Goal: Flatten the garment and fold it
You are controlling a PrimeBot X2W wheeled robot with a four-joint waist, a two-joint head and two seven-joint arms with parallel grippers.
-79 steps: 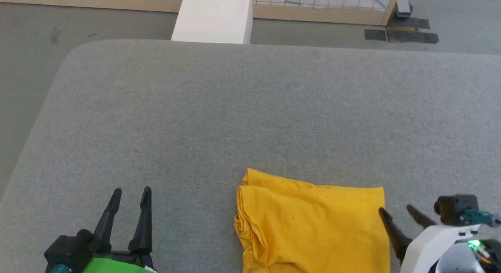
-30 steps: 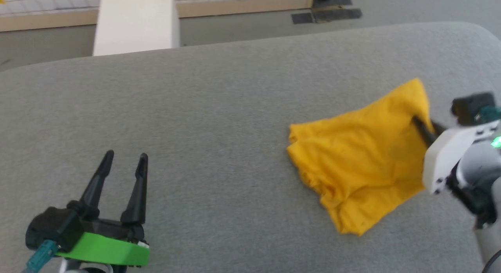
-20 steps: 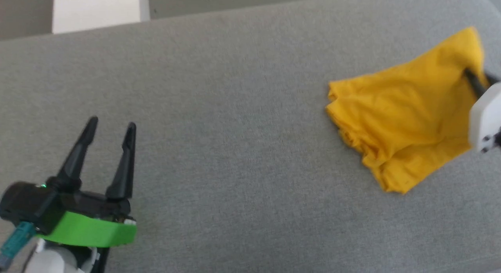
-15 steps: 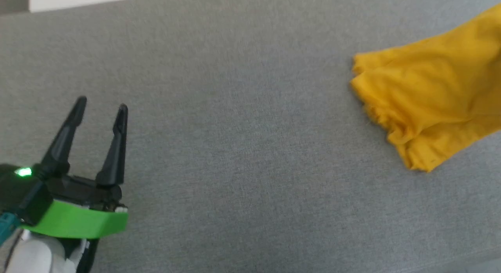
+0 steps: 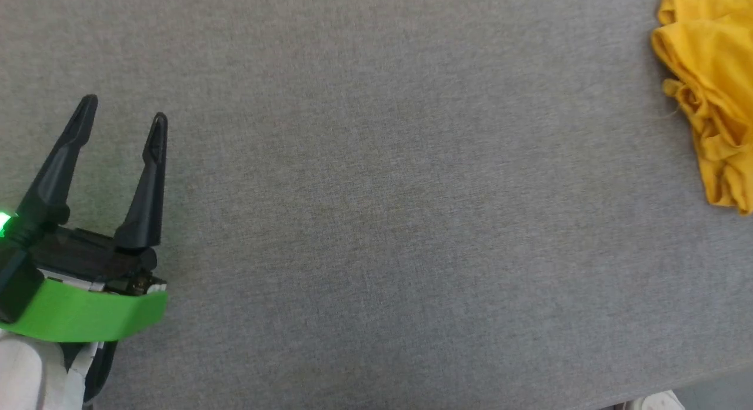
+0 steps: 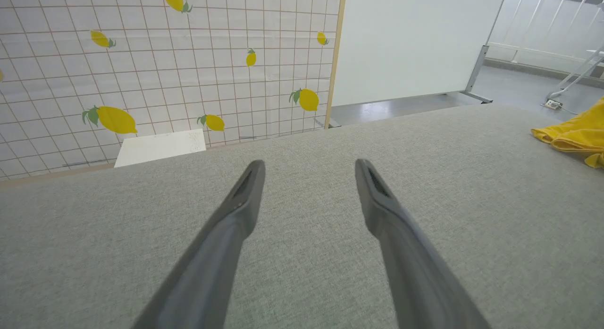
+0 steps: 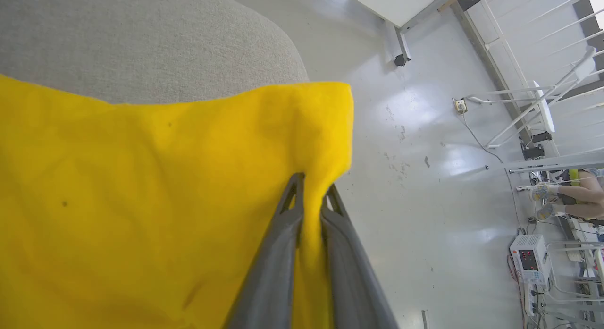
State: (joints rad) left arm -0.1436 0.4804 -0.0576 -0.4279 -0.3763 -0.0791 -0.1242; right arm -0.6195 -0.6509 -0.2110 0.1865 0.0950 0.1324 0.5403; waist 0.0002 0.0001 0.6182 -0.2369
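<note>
The garment point(image 5: 712, 92) is cut off by the head view's edge at 2 o'clock. A bunched yellow fold shows there, and any print is hidden. In the right wrist view the right gripper point(image 7: 314, 183) pinches a yellow corner between nearly closed fingers, close to the grey table's point(image 5: 376, 192) rounded corner, with pale floor point(image 7: 424, 178) at 3 o'clock. The left gripper point(image 5: 123, 107), at 8 o'clock in the head view, stands spread and holds nothing. Bare table stretches from it to the garment.

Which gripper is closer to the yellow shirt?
Right. The right gripper grips the yellow shirt by its edge; the left gripper sits open, far across the grey surface.
</note>
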